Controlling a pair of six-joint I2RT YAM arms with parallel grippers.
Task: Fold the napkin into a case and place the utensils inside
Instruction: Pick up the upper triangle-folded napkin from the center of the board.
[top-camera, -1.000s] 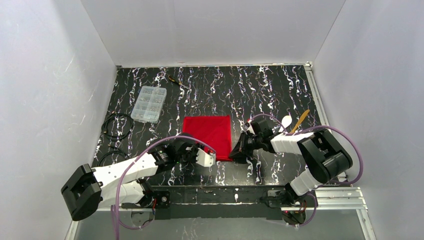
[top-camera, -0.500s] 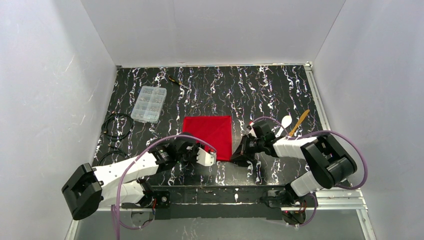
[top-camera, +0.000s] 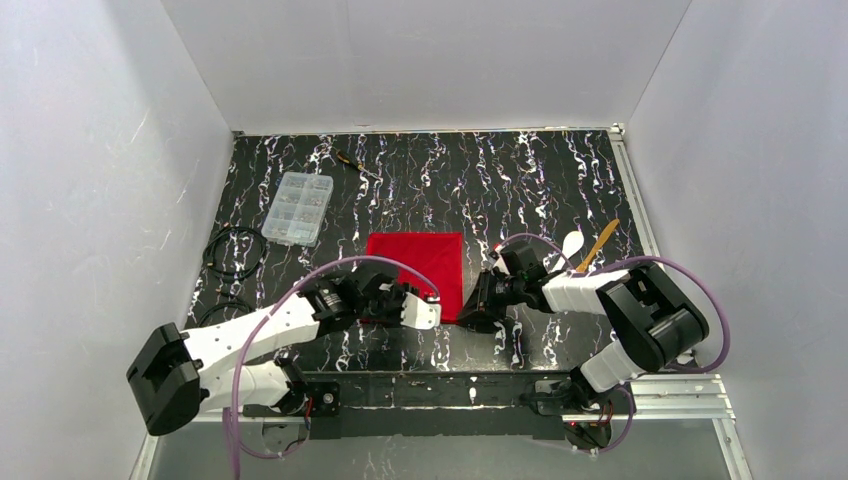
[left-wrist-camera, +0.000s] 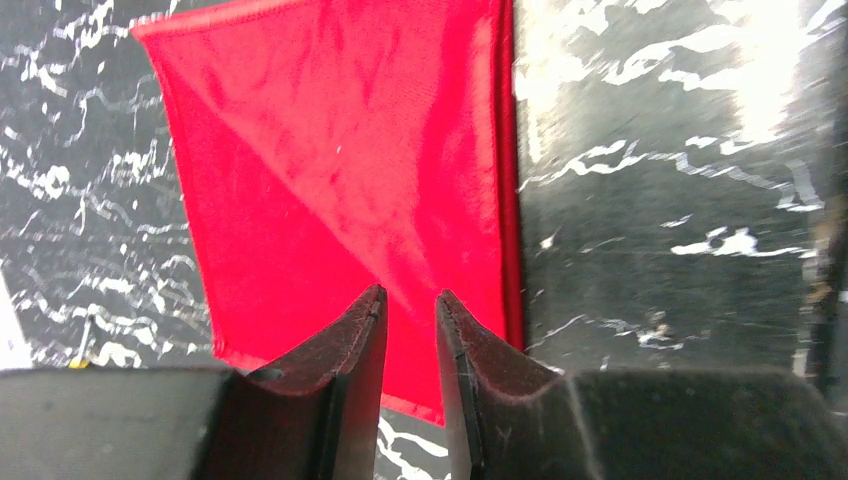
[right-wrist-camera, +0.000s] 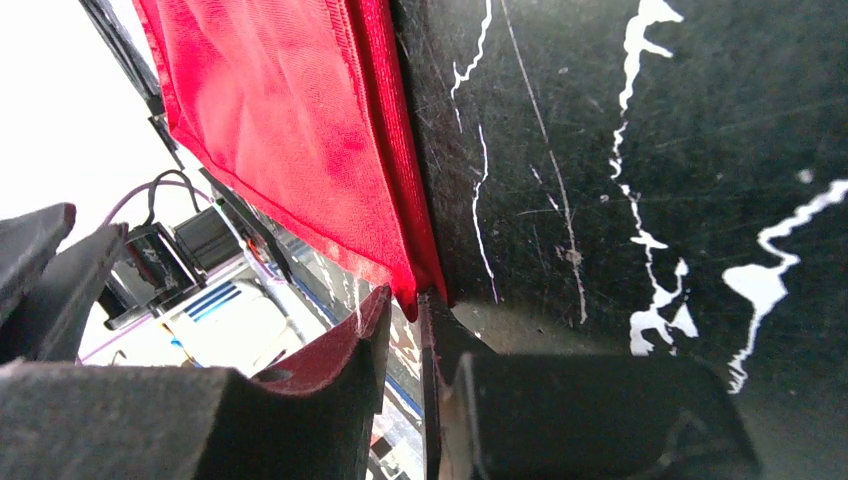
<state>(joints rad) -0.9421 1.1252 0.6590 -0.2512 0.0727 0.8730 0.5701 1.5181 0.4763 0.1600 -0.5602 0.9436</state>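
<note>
Napkin (top-camera: 418, 268) lies flat, near-right corner at right end effector (right-wrist-camera: 405, 298) tips.

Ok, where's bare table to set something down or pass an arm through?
Best room: the far band of the table behind the napkin, from the black-and-yellow tool to the right rail. A narrow strip runs between napkin and compartment box. Crowded: the napkin's near right corner, where left pincer and right pincer sit close together; the spoon and gold utensil far right.
</note>
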